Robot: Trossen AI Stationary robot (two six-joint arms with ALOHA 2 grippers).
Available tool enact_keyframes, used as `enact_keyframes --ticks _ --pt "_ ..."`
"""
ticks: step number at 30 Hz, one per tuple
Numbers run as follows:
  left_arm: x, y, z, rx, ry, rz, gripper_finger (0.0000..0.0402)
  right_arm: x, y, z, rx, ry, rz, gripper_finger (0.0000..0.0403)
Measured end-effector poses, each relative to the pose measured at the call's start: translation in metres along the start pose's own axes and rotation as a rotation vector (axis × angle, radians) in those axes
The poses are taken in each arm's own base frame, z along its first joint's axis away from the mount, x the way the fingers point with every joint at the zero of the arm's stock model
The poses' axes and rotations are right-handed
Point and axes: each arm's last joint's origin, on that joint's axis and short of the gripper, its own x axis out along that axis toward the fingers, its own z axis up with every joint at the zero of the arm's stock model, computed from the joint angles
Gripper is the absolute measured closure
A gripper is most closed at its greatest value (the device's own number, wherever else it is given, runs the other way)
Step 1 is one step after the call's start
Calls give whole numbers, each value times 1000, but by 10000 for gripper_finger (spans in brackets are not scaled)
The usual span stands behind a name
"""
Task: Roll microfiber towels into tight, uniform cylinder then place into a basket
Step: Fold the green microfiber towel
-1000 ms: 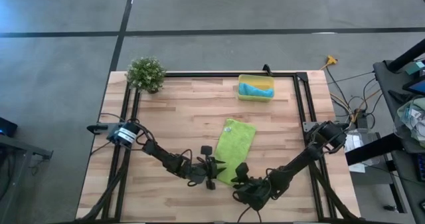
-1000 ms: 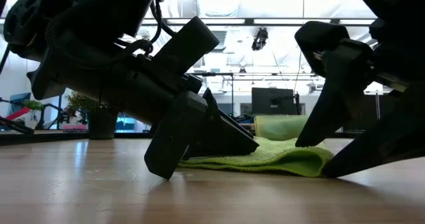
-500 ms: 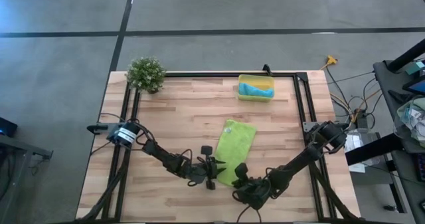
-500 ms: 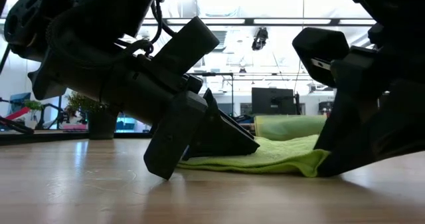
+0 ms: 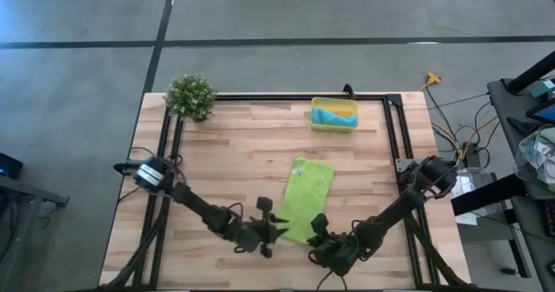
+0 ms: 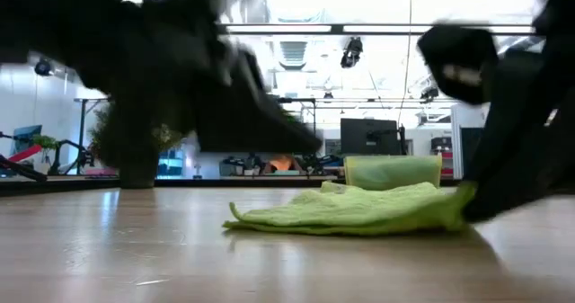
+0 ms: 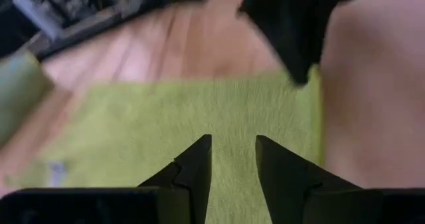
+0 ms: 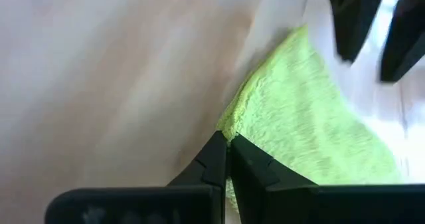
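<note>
The lime-green towel (image 5: 310, 195) lies flat on the table, its white tag (image 5: 299, 169) at the far end. It also shows in the low view (image 6: 359, 211). My left gripper (image 7: 232, 151) is open and hovers over the towel's near left part (image 5: 267, 230) without touching it. My right gripper (image 8: 228, 144) is shut on the towel's near right corner (image 5: 317, 230). The turquoise-blue towel (image 5: 335, 116) lies in the yellow basket (image 5: 316, 110) at the far edge. My right gripper pinches the lime-green towel's near right corner (image 8: 231, 125) between its two shut fingers, coming in low from the table's near right side. That corner (image 6: 460, 200) is raised a little off the table. The remainder of the towel lies flat and slack.
A small potted plant (image 5: 191, 95) stands at the far left corner. A black frame (image 5: 260, 97) runs along the table's far edge and both sides. Bare wood lies between the towel and the basket.
My left gripper has come up off the towel's near left end and drawn back toward the near left, letting it go. My right gripper has taken hold of the near right corner, and that corner has risen a little while the towel's far part stayed put.
</note>
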Motion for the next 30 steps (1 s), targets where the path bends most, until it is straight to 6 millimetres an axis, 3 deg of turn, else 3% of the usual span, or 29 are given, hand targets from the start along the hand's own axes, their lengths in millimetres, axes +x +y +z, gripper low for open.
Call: enact_keyframes --ticks 5,10,19,30 --pt "-25 -16 21 29 -75 -73 299 -15 -5 10 88 -69 -58 394" --pt "-26 -29 40 62 -139 -131 299 -25 -10 14 174 -114 -83 394" --pt "-12 -23 28 24 57 -36 299 -26 -15 -6 260 -85 -227 394" --pt "-7 -16 27 -13 68 -15 299 -31 -16 -28 341 -53 -173 394"
